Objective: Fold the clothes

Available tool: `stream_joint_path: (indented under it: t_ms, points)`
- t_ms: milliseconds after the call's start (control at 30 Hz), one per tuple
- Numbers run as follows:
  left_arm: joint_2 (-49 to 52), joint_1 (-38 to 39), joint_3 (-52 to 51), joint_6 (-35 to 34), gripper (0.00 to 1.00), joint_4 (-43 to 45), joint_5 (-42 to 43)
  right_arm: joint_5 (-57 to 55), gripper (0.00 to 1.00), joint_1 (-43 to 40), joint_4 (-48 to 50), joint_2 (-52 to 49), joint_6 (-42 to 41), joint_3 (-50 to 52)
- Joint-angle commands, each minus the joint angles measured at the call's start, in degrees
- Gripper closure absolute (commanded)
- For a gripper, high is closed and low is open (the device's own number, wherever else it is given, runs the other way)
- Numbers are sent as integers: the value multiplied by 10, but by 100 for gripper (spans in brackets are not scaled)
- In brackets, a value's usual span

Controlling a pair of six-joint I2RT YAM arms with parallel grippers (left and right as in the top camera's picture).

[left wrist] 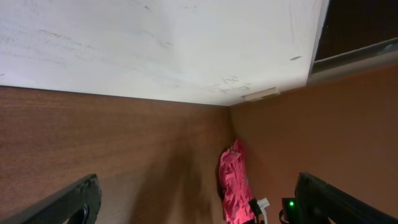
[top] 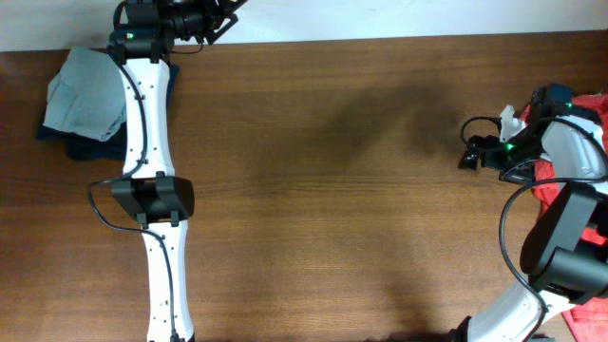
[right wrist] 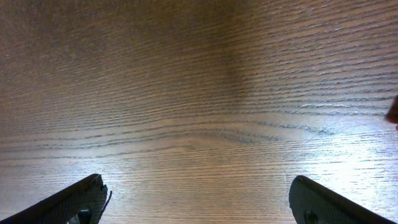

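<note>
Left gripper (top: 223, 19) and right gripper (top: 470, 152) stand spread, empty. I count three garments: one grey T-shirt (top: 87, 95) atop one navy garment (top: 95, 149), far-left table (top: 323, 218) corner; one red shirt (top: 549, 193) under the right arm.

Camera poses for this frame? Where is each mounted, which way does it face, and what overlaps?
Overhead: above the table, looking straight down; both arms show, left gripper at the table's back edge, right gripper beside the red shirt.
Left wrist: on the left arm, looking low across the table toward a white surface; left fingertips in the bottom corners.
Right wrist: on the right arm, looking down at bare wood; right fingertips in the bottom corners.
Shared: overhead and left wrist both see the red shirt.
</note>
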State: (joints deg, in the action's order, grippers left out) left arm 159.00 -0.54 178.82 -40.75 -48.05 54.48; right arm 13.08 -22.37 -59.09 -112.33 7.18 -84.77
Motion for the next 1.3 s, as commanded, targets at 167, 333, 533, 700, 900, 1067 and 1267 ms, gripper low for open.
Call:
stream_joint_path:
  t_ms: [167,333,533,700,900,1067,1267]
  points:
    - [-21,0,1,5,1,-1,2,-5,1,-2,0,-5,-6,3]
    - [-21,0,1,5,1,-1,2,-5,1,6,0,27,-6,3]
    - [-21,0,1,5,1,-1,2,-5,1,47,0,131,-6,3]
    - [-21,0,1,5,1,-1,2,-5,1,108,0,249,-6,3]
    - [-21,0,1,5,1,-1,2,-5,1,191,0,401,-6,3]
    - [-21,0,1,5,1,-1,2,-5,1,256,-20,528,-6,3]
    - [-21,0,1,5,1,-1,2,-18,1,325,-26,700,-2,3]
